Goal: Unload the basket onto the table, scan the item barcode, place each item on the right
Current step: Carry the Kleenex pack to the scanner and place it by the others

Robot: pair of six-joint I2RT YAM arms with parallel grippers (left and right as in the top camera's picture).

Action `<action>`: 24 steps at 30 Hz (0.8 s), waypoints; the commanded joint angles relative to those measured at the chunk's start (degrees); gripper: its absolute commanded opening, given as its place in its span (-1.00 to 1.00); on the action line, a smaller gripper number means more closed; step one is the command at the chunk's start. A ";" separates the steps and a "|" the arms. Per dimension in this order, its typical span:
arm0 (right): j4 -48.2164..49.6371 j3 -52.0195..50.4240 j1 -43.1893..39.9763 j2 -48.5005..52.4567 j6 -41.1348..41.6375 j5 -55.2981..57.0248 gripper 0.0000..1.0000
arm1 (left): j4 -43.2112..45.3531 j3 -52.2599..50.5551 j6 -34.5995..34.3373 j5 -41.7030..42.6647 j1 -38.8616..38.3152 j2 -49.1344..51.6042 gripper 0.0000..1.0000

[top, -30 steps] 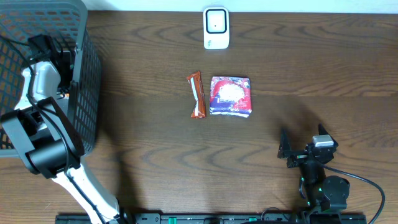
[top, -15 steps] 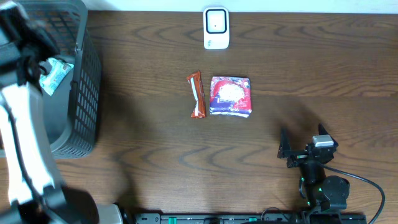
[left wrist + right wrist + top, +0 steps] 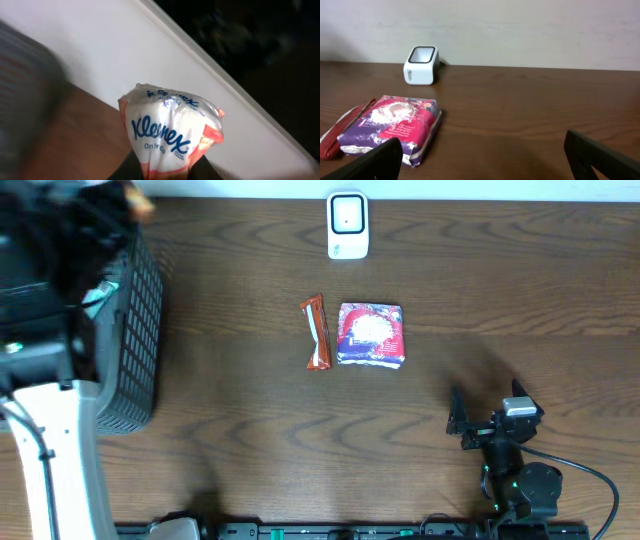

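In the left wrist view my left gripper [image 3: 165, 171] is shut on a white Kleenex tissue pack [image 3: 167, 132] with orange edges, holding it by its lower end in front of a white wall. From overhead, the left arm [image 3: 55, 250] is a dark blur raised high over the basket at the far left. The white scanner [image 3: 347, 225] with a dark window stands at the table's back edge, also seen as the scanner [image 3: 421, 65] in the right wrist view. Near the front right, my right gripper [image 3: 487, 408] rests open and empty.
A dark mesh basket [image 3: 135, 330] stands at the left edge. A purple and pink packet [image 3: 371, 334] and a red snack bar [image 3: 317, 332] lie side by side mid-table, in front of the scanner. The packet [image 3: 395, 125] lies ahead-left of the right gripper [image 3: 485, 160].
The left arm has risen out of the basket with the tissue pack and swung up towards the overhead camera. The right arm has not moved.
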 commanded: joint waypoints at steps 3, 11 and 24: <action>-0.09 -0.22 -0.37 -0.31 -0.42 0.11 0.99 | -1.42 0.13 4.66 1.03 -12.92 3.28 -0.85; -0.07 -0.22 -0.37 -0.31 -0.42 0.09 0.98 | -12.46 0.09 4.68 -9.07 -25.66 12.85 -0.85; -0.07 -0.22 -0.37 -0.31 -0.42 0.09 0.99 | -15.19 0.09 4.63 -9.86 -33.51 33.59 -0.82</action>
